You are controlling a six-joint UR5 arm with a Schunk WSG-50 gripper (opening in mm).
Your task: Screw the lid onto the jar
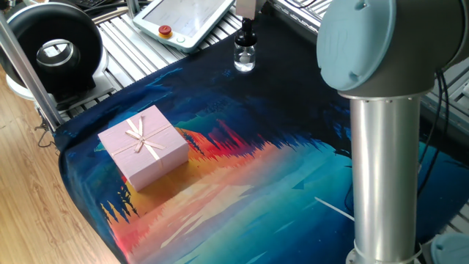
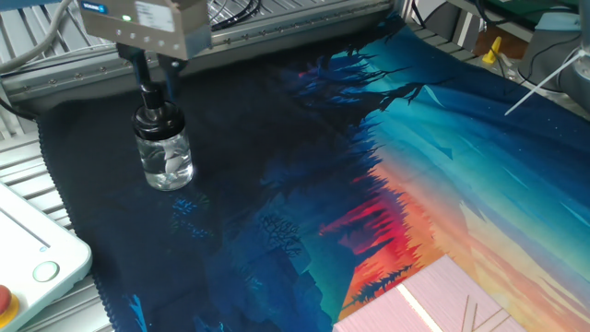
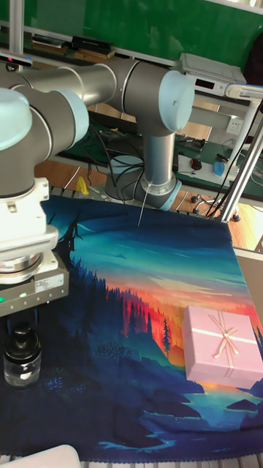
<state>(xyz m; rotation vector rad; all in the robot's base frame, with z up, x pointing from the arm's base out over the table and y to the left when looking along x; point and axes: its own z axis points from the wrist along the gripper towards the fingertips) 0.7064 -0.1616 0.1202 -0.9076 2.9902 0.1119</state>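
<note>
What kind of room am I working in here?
Most likely a robotics lab bench: aluminium frame rails behind the printed cloth, a teach pendant with a red stop button, and cabled equipment tables behind the arm.
</note>
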